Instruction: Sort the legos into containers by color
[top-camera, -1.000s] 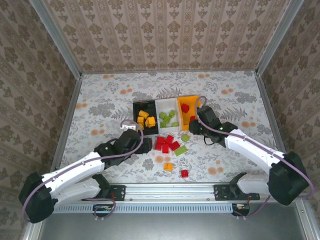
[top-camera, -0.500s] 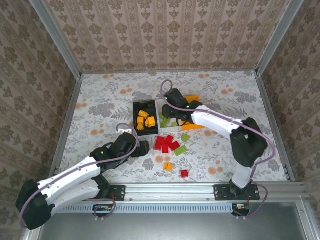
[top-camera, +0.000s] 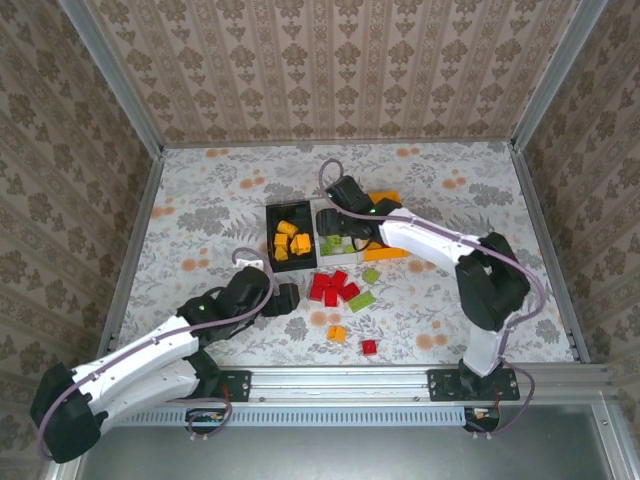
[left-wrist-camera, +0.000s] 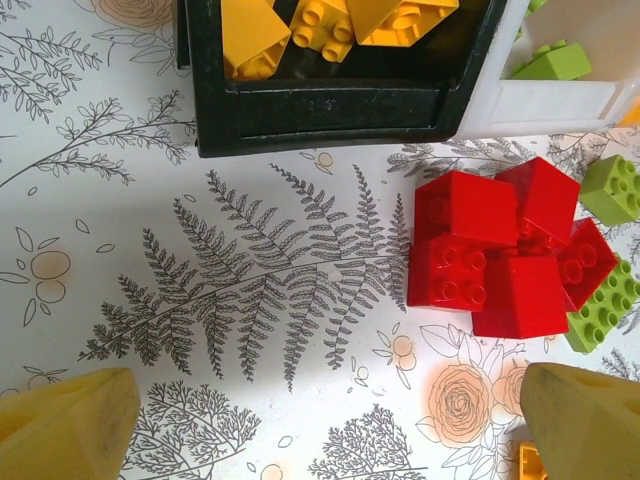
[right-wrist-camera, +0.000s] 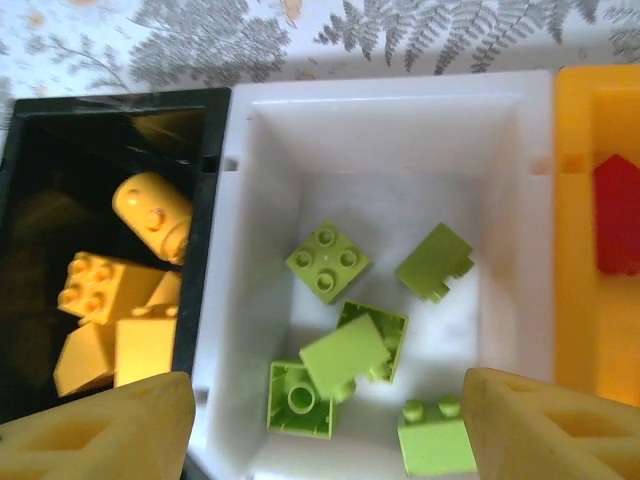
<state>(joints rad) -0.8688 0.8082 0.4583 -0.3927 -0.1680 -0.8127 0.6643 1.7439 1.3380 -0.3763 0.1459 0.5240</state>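
Note:
My right gripper (top-camera: 335, 225) hangs open over the white container (right-wrist-camera: 385, 95), nothing between its fingers (right-wrist-camera: 100, 430). Several light green legos (right-wrist-camera: 345, 355) lie in that bin, one tilted on top of others. The black container (top-camera: 290, 240) to its left holds orange-yellow legos (right-wrist-camera: 150, 210); the orange container (right-wrist-camera: 590, 300) to its right holds a red lego (right-wrist-camera: 615, 215). My left gripper (left-wrist-camera: 325, 430) stands open over bare table, just left of a pile of red legos (left-wrist-camera: 500, 250). Green legos (left-wrist-camera: 612, 188) lie beside that pile.
Loose on the table in front of the bins lie green bricks (top-camera: 362, 299), an orange brick (top-camera: 337, 333) and a single red brick (top-camera: 369, 347). Patterned walls and metal rails enclose the floral table (top-camera: 200, 210).
My right arm swung left from beside the orange bin to above the white bin, and its gripper has opened there. The left arm has barely shifted and stays open.

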